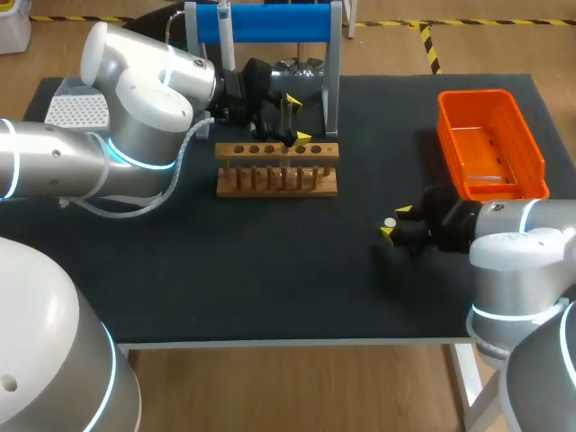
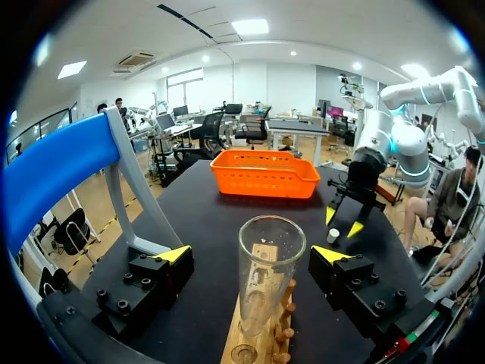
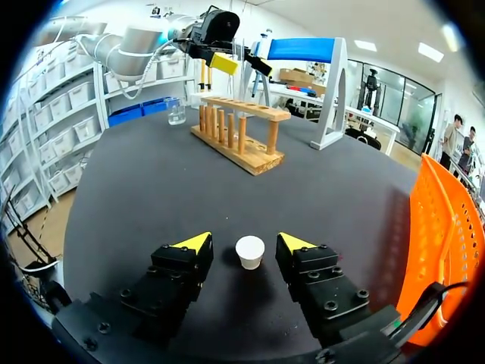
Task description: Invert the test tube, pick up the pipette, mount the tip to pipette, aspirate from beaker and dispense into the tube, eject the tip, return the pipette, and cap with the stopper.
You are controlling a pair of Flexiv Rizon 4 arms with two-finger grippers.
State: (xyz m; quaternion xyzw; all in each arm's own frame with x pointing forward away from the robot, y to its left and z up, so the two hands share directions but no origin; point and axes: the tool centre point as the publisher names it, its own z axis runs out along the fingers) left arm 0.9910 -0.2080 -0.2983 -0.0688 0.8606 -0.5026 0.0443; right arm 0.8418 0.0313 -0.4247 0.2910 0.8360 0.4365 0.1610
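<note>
The first step looks done to me: the test tube [image 2: 269,273] stands mouth-up in the wooden rack [image 1: 225,151]. Your left gripper [image 2: 251,254] sits around the tube with its fingers spread wide, clear of the glass on both sides.

Most of the job is behind you, as far as I can judge:
- **Pipette:** the pipette [image 1: 225,36] hangs on the blue stand [image 1: 270,22] behind the rack, with no tip mounted that I can make out.
- **Tip box and beaker:** the tip box [image 1: 76,110] and the beaker [image 3: 175,111] lie past the rack's left end.
- **Stopper:** your right gripper [image 3: 244,243] is low over the table, well off the rack's right end and nearer you. Its fingers are open either side of the white stopper [image 3: 249,252] without touching it, so it looks staged for the capping, which comes last.
</note>
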